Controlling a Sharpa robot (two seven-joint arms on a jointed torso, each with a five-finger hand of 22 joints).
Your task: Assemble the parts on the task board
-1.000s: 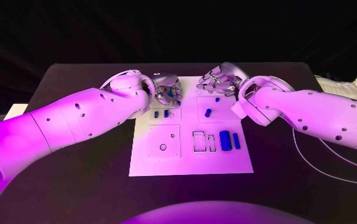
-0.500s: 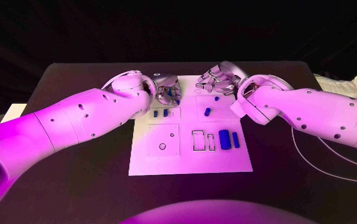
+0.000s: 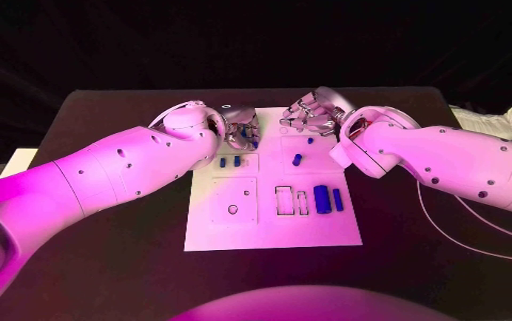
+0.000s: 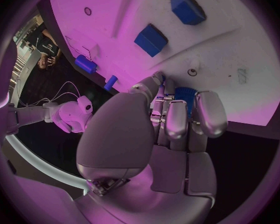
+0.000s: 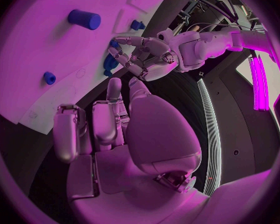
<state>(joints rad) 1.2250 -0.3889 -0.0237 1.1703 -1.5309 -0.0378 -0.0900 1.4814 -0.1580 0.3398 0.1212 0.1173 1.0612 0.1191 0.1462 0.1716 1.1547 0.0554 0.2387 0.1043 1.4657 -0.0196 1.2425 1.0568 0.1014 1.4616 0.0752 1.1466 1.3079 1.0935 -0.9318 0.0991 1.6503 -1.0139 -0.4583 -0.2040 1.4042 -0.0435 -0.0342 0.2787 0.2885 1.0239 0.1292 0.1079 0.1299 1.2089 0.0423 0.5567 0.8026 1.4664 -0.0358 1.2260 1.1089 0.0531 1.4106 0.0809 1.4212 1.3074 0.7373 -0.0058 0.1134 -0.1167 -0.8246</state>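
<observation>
While the left hand point(image 3: 241, 133) curls its fingers point(image 4: 176, 118) around a blue part point(image 4: 185, 95) over the far left of the task board point(image 3: 272, 236), the right hand point(image 3: 311, 117) hovers at the far edge, fingers point(image 5: 104, 120) loosely bent and apart, holding nothing. Other blue parts point(image 3: 322, 200) lie on the board.

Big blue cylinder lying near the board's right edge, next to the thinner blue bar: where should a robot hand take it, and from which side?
Grip the big blue cylinder across its middle, from straight above, fingers on its two long flanks. It lies flat on the task board, so its ends offer little purchase. The thinner blue bar sits close on one flank and an empty slot on the other, so the fingers should come down narrow. The right hand looks nearer.
</observation>
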